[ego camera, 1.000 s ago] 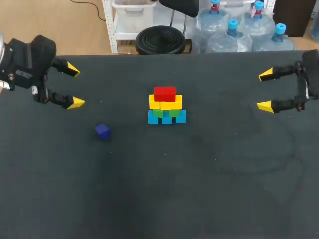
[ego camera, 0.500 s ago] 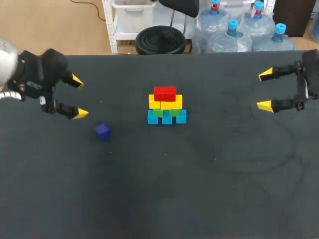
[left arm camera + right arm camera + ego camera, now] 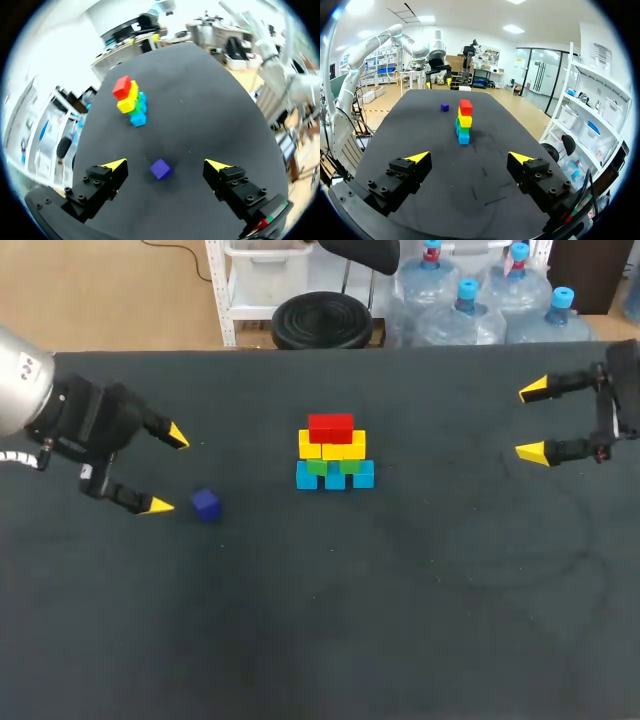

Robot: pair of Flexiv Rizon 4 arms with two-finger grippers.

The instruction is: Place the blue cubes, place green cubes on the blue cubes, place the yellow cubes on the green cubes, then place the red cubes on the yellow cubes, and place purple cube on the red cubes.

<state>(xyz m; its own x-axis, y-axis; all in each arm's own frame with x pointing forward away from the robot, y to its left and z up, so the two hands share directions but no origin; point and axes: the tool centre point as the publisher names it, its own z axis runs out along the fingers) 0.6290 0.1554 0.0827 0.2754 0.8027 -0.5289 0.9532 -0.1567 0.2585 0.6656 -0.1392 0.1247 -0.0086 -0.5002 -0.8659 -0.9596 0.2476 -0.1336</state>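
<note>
Left end effector (image 3: 168, 471) splayed near small purple cube (image 3: 206, 504).

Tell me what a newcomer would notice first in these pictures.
The bright cube stack in the middle of the dark table draws the eye first: blue at the bottom, then green, yellow and red on top. Next comes the lone purple cube to its left, lying untouched just ahead of the open left tool.
</note>
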